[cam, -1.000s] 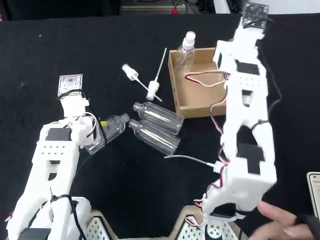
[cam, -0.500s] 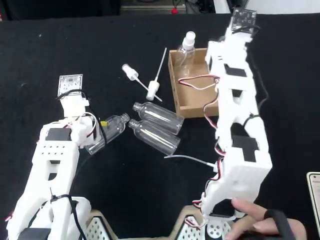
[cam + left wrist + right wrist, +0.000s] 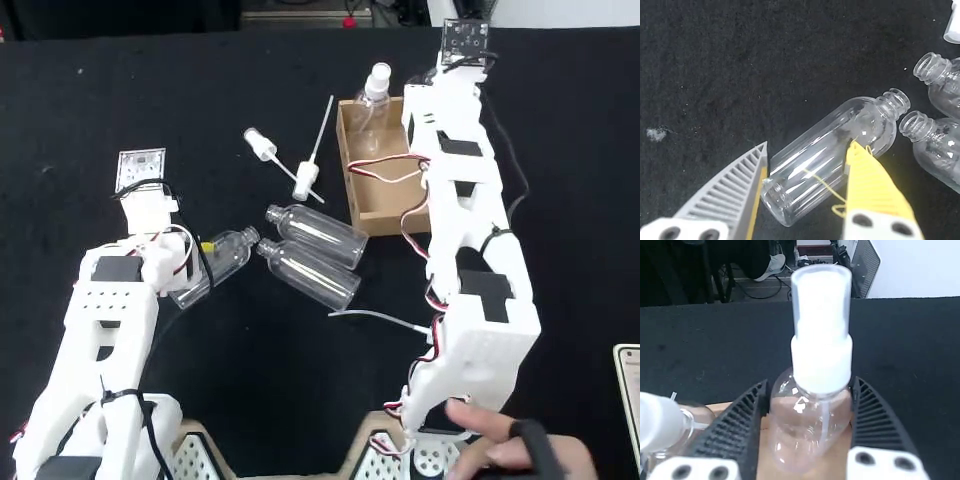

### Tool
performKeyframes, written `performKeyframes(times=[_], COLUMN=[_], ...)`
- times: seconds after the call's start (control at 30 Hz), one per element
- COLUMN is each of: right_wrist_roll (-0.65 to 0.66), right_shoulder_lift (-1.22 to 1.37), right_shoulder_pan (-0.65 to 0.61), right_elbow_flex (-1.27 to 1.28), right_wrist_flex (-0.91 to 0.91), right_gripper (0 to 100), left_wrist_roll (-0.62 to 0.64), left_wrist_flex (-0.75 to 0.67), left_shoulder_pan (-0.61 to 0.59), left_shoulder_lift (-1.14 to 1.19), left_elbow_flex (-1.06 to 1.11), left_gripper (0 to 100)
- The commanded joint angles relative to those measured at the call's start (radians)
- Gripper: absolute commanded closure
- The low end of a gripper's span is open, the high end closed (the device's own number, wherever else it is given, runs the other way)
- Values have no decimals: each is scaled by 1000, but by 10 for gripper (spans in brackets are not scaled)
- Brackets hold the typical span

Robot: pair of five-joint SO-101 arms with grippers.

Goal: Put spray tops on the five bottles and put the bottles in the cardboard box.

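You have bright, even light from above. The black table swallows most of it, so shadows hardly show there. The white arm shells look washed out. The lying bottle carries thin white streaks of glare. Beyond the table's far edge the wall is very bright, and the spray top of the capped bottle shows little surface detail.

right arm over cardboard box | capped bottle upright inside | three uncapped bottles lying

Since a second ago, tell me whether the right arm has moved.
Yes: the right arm swung left in the high view, over the cardboard box.
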Motion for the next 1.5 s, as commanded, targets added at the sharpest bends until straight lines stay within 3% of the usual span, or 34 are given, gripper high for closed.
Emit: performKeyframes(times=[0.0,1.47], right_wrist_roll=[11,12], right_shoulder_lift=[13,81], right_shoulder_pan=[-34,-69], right_elbow_flex=[-10,-36], right_wrist_flex=[-26,-26], right_gripper=[812,812], left_wrist_roll=[6,5], left_wrist_flex=[-18,-20], left_shoulder_pan=[-12,-12], left_shoulder_lift=[-3,-3], left_elbow_flex=[-7,-7], left_gripper=[758,758])
